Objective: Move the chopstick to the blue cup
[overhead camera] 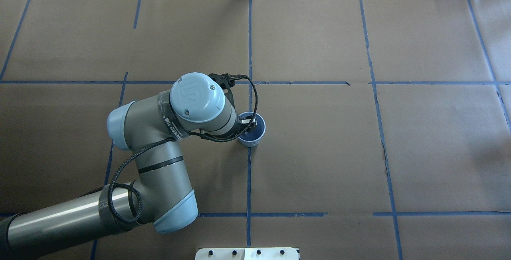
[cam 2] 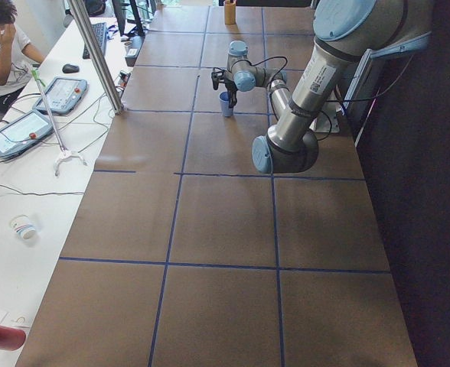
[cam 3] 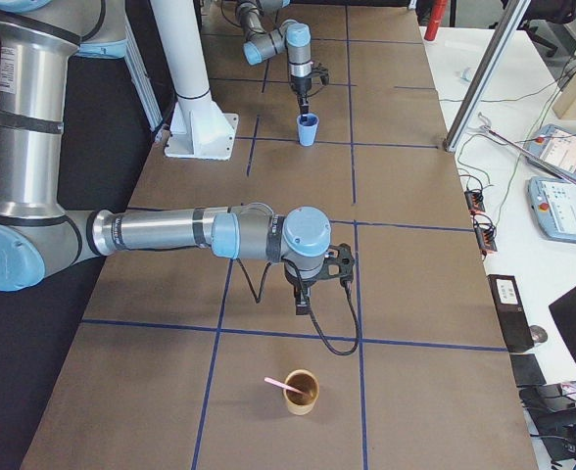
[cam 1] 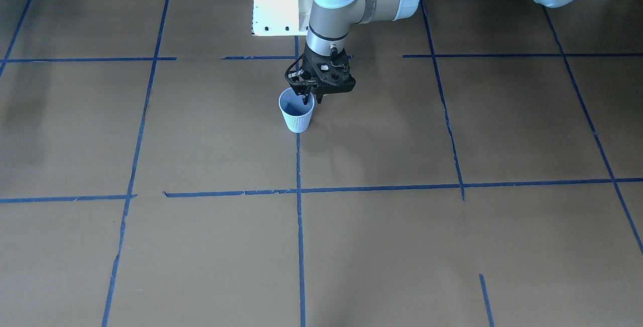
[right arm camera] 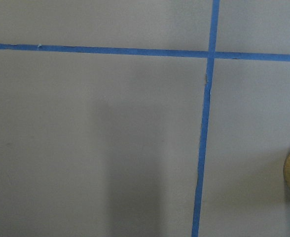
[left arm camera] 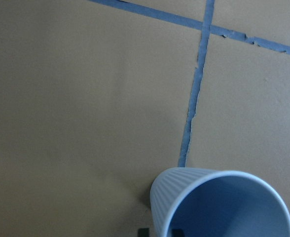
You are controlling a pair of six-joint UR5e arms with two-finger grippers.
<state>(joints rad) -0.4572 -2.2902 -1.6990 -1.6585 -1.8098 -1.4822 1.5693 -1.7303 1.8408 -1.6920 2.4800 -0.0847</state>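
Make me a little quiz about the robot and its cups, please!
1. True or false: the blue cup lies tipped over on its side.
2. Pick one. The chopstick is in: A) the blue cup, B) the tan cup, C) neither cup.
3. Fill the gap: the gripper at the blue cup's rim is the robot's ____ one.

Key
1. False. It stands upright.
2. B. One end of the chopstick sticks out over the tan cup's rim.
3. Left. The left gripper has one finger inside the blue cup and one outside.

Bright, even light; soft shadows.
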